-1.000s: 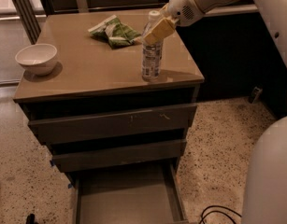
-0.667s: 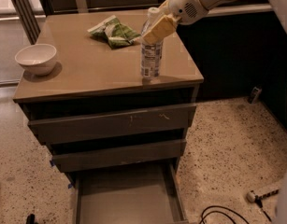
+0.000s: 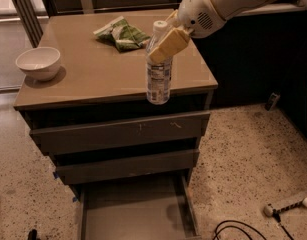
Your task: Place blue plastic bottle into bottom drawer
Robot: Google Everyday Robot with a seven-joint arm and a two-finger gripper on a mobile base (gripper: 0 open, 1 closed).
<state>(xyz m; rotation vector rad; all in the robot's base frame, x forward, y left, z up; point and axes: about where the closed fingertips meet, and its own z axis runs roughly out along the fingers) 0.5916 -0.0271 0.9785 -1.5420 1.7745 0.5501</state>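
blue plastic bottle (image 3: pixel 158 79) label: unreadable | gripper (image 3: pixel 165 43): clasping its neck

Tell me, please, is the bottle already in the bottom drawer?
No, the pincer grips the bottle near its neck above the cabinet's front edge, while the open drawer lies below it.
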